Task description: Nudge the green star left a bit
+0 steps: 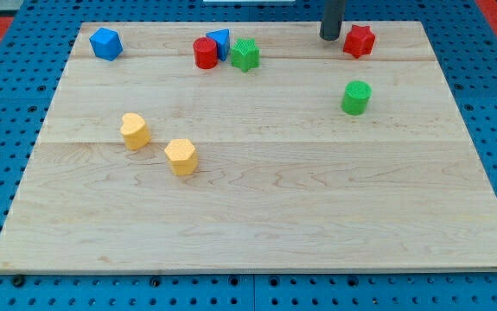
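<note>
The green star (245,54) sits near the view's top, left of centre, on the wooden board (257,216). It is close to or touching a red cylinder (205,53) on its left and a blue triangular block (219,41) just behind. My tip (330,37) is at the view's top right of centre, well to the right of the green star and just left of a red star (360,41), with a small gap.
A green cylinder (356,98) stands below the red star. A blue block (105,43) sits at the top left corner. Two yellow blocks (134,130) (181,156) lie at the left middle. Blue pegboard surrounds the board.
</note>
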